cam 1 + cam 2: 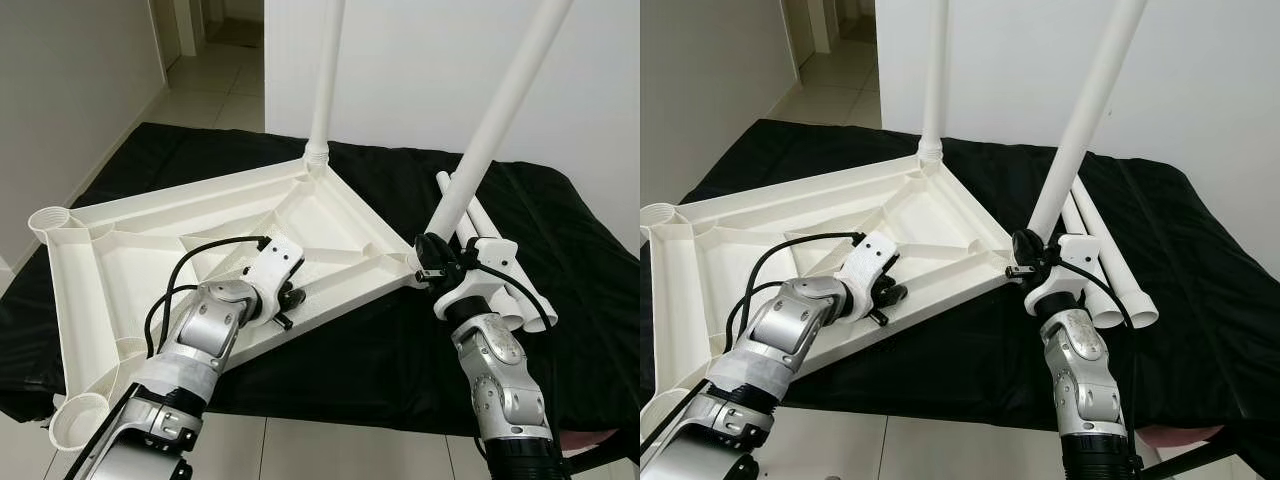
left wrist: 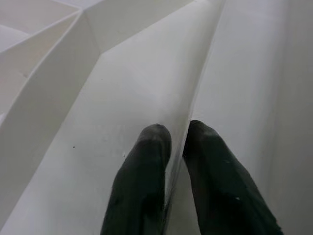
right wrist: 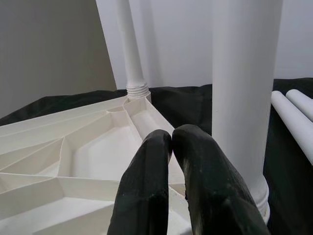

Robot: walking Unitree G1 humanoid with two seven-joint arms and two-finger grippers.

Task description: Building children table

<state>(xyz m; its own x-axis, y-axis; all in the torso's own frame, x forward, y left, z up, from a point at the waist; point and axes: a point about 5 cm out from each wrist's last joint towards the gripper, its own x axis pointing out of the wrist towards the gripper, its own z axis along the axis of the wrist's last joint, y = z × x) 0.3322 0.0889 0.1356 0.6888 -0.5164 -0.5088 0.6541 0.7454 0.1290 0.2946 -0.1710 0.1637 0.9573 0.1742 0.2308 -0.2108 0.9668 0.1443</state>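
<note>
My left claw [image 1: 287, 298] pinches a rib of the upturned white plastic tabletop [image 1: 120, 240]; my right claw [image 1: 428, 262], closed empty, sits beside the leaning white tubular leg [image 1: 490, 135].

Both upright legs, the far one [image 1: 328, 70] and the leaning one [image 1: 505, 100], ran out past the top edge at 12 o'clock. The tabletop [image 1: 120, 240] was all within the frame. The left arm [image 1: 215, 330] hid part of its ribs.
</note>
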